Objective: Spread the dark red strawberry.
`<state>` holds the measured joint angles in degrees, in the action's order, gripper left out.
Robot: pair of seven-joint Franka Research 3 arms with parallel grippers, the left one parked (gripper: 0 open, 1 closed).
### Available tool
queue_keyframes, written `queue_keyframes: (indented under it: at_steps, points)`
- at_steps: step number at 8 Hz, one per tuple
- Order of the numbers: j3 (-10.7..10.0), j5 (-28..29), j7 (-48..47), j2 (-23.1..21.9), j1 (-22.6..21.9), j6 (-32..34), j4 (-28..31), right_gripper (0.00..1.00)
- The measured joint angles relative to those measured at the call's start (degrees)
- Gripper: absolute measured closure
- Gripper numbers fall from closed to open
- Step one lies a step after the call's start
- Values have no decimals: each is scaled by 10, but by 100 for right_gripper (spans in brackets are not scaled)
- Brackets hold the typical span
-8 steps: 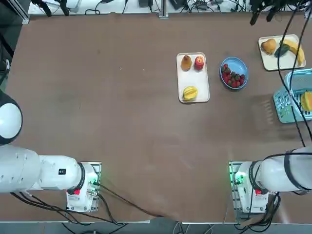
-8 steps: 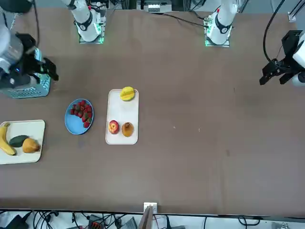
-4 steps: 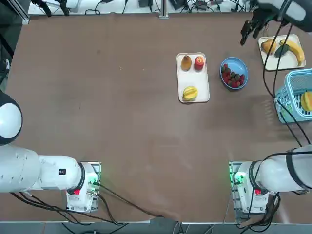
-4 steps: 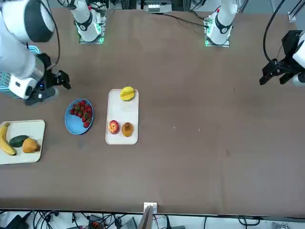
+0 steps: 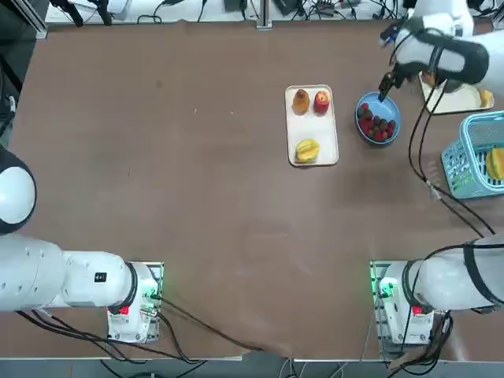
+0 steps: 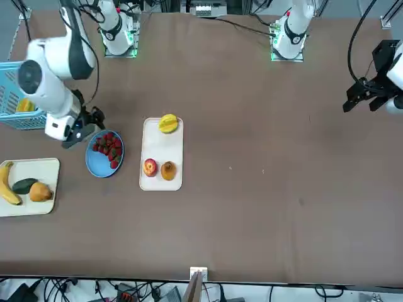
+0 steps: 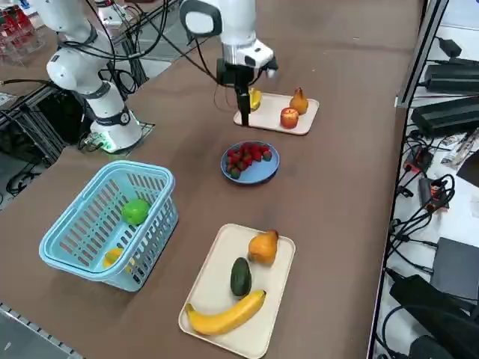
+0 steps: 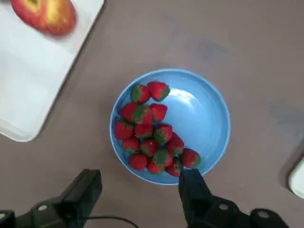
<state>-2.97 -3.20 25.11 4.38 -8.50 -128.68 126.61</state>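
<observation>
Tabletop's blue bowl (image 8: 211,118) holds strawberries (image 8: 151,128); the spread right hand (image 8: 140,190) hovers above.

Strawberries (image 8: 151,130) in bowl (image 8: 209,114); tray (image 5: 324,150) beside.

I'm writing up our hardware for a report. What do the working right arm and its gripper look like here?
The right arm has rounded glossy white segments with dark grey joint rings. Black cables hang loose along it. Its base is lit green with a red mark. The right gripper, over the blue bowl of strawberries, has two matte black blocky fingers.
</observation>
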Motion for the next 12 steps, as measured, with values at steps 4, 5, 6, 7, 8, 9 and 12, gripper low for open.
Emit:
queue_keyframes:
  at_steps: [4,5,6,7,8,9,12]
  points:
    - [-4,-18,164,47,22,-46,21,4]
    - [-4,-19,205,58,31,-55,21,5]
    - [-4,-19,229,66,37,-62,22,8]
    - [-4,-19,237,72,38,-66,22,9]
    - [-4,-19,241,77,38,-76,24,12]
    - [-4,-19,243,81,38,-89,29,18]
    - [-4,-19,243,95,38,-116,40,20]
